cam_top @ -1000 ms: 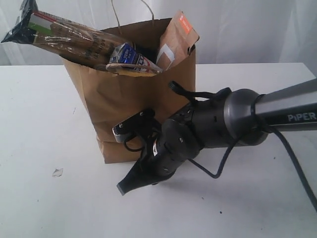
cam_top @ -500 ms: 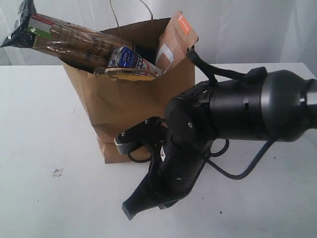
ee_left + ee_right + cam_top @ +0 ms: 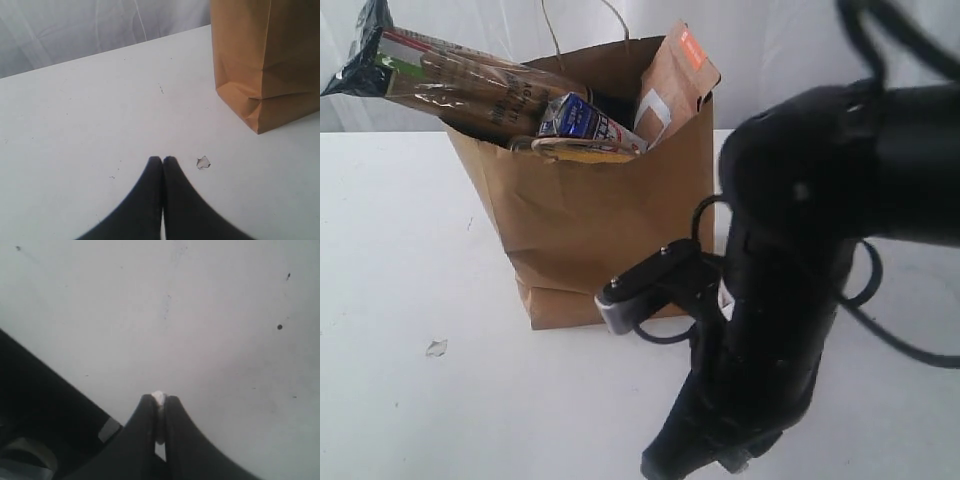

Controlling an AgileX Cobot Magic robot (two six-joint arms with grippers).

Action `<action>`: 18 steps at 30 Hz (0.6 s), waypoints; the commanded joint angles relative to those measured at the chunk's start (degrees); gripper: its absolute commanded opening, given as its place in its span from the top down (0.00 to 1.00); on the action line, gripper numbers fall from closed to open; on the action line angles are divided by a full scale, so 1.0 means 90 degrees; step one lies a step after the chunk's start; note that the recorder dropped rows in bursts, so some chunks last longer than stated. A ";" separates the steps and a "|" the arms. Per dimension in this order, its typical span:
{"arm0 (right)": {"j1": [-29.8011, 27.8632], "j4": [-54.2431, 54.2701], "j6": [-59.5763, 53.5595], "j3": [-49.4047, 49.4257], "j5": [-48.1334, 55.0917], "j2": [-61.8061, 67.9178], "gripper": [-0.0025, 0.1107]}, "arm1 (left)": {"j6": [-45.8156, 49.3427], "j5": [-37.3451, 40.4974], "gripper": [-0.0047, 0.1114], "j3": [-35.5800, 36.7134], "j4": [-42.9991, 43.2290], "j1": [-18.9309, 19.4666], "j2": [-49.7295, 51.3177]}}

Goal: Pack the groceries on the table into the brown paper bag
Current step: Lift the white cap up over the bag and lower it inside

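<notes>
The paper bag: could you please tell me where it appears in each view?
Exterior: the bag stands upper centre-left in the picture.
Left wrist: only the bag's lower part shows, in that picture's upper right corner.
Right wrist: not in it.
Shared landmark: the white scrap near the bag's base; the left wrist view shows it too.

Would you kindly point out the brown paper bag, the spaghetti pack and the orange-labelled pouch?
brown paper bag (image 3: 590, 230): exterior view, middle of front wall.
long spaghetti pack (image 3: 460, 78): exterior view, middle of protruding wrapper.
brown pouch with orange label (image 3: 680, 85): exterior view, brown upper face.
</notes>
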 commanded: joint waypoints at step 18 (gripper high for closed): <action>-0.0233 0.1470 -0.2300 -0.1974 -0.3048 -0.1249 0.98 | 0.0013 -0.0017 0.96 0.0039 -0.0061 -0.0060 -0.0047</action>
